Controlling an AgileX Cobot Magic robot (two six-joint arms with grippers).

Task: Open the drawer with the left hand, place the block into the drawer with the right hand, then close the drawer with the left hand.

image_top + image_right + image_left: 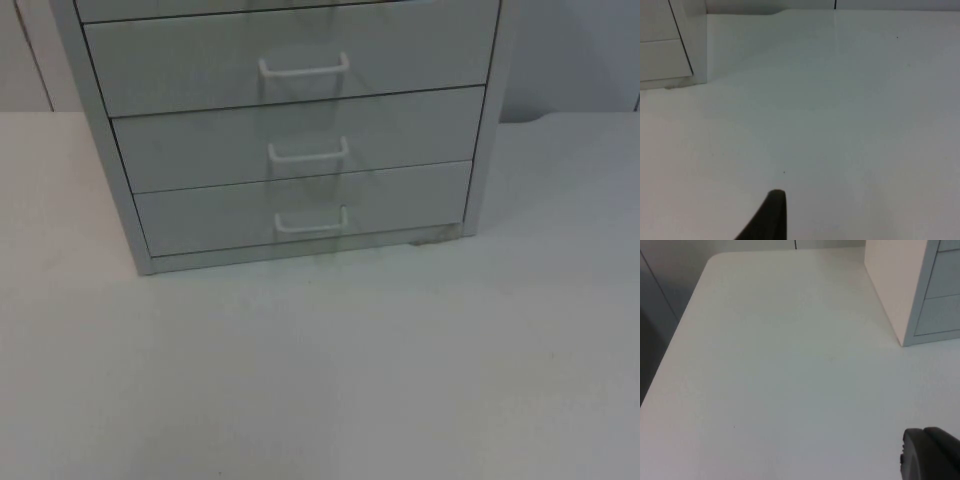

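A light grey drawer cabinet [290, 130] stands at the back middle of the white table. Its drawers are all shut, each with a white handle: upper [303, 68], middle [308, 152], lowest [311, 222]. In the left wrist view my left gripper [932, 452] hovers over bare table, off the cabinet's [900, 285] left side and well short of it. My right gripper [767, 217] likewise hangs above bare table, off the cabinet's [675, 45] right front corner. Neither holds anything that I can see.
The white table top [330, 370] stretches broad and flat in front of the cabinet. Its rounded far left corner [715, 260] meets the grey partition wall [865, 4] behind. A dark drop lies past the table's left edge [652, 365].
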